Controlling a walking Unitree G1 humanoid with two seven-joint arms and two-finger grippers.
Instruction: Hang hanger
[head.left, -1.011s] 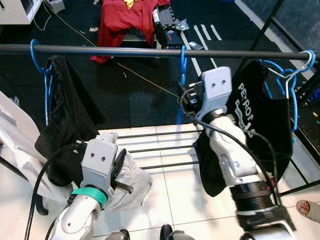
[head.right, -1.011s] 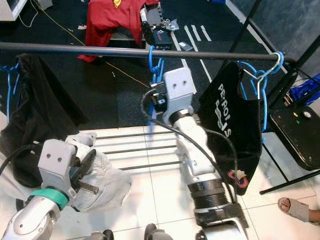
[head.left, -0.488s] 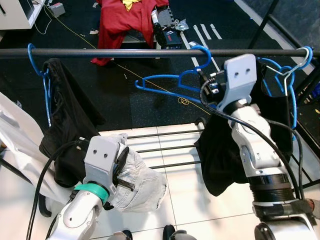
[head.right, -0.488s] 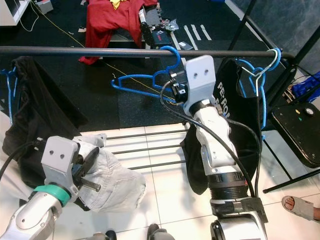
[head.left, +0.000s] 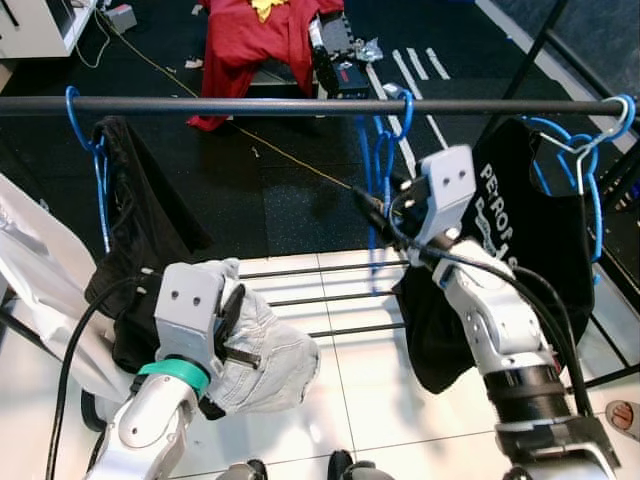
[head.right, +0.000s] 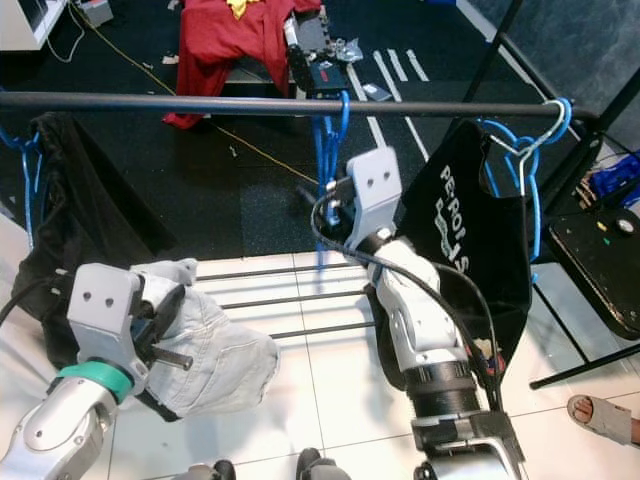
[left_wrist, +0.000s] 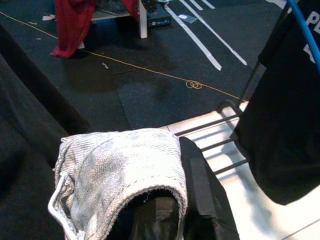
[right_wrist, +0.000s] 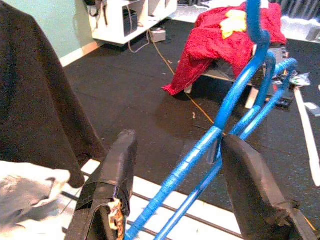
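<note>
Nearest, the left end effector (head.left: 232, 335), well below the rail (head.left: 200, 104), clamps a pale grey garment (head.left: 265, 350). Farther, the right end effector (right_wrist: 175, 187) sits spread wide around the blue hanger (head.left: 380, 170), whose hook is over the rail, beside a black shirt (head.left: 500, 260).

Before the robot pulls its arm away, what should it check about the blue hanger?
1. Hanger hook over the rail: ok.
2. Right gripper fingers spread, hanger between them without a squeeze: ok.
3. Hanger hangs straight down: ok.
4. Gap to the black shirt on the rail: ok.
5. Left gripper holds the grey cloth below the rail: ok.
6. Hanger at rest, no swing: cannot tell.
</note>
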